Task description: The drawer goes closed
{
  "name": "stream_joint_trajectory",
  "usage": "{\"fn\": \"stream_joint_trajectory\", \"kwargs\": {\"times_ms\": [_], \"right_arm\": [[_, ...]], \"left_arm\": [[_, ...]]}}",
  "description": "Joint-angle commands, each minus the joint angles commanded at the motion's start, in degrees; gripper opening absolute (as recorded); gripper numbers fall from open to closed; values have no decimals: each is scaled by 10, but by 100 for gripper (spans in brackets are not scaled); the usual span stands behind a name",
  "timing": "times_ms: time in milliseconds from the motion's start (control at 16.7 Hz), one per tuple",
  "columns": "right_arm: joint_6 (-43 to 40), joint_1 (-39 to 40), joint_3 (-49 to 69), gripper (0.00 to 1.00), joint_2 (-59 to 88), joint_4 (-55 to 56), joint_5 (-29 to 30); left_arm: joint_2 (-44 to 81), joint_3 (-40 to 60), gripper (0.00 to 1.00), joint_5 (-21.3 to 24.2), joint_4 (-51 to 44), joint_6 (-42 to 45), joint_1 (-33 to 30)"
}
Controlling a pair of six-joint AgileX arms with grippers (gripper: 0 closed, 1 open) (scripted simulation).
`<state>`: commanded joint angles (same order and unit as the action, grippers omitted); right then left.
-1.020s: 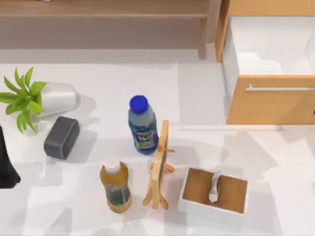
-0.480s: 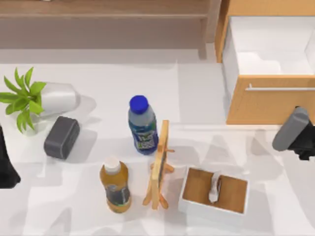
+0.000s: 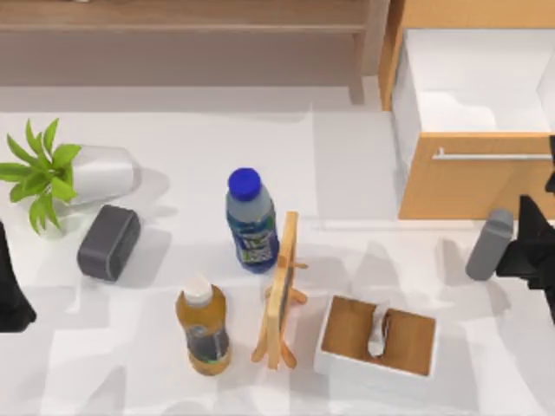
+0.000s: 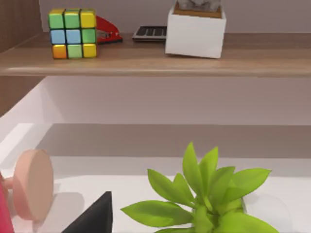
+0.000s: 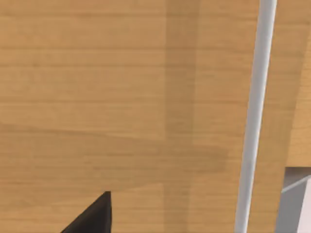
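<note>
The right gripper is at the right edge of the bench, just in front of the drawer; whether its fingers are open or closed cannot be told. In the right wrist view the light-orange front panel of the drawer is very close, and the thin silver bar handle runs across it. A dark tip of the gripper shows at the edge of this view. The drawer stands open at the far right of the bench, and its white inner walls are seen from above.

The left arm is parked at the left edge of the bench, near the potted plant, which lies on its side. Its fingers also cannot be judged.

In the middle of the bench stand 2 bottles, 1 with a blue cap and 1 with a white cap, beside a small wooden easel. A small white tray lies near the front
</note>
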<state>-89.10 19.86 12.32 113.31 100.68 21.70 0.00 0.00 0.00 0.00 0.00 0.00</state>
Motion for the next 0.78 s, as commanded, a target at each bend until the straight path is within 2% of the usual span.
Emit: {"fn": "stream_joint_trajectory", "kwargs": {"times_ms": [780], "right_arm": [[0, -22, 54, 100, 9, -44, -22]], "left_arm": [[0, 0, 100, 0, 0, 0, 0]]}}
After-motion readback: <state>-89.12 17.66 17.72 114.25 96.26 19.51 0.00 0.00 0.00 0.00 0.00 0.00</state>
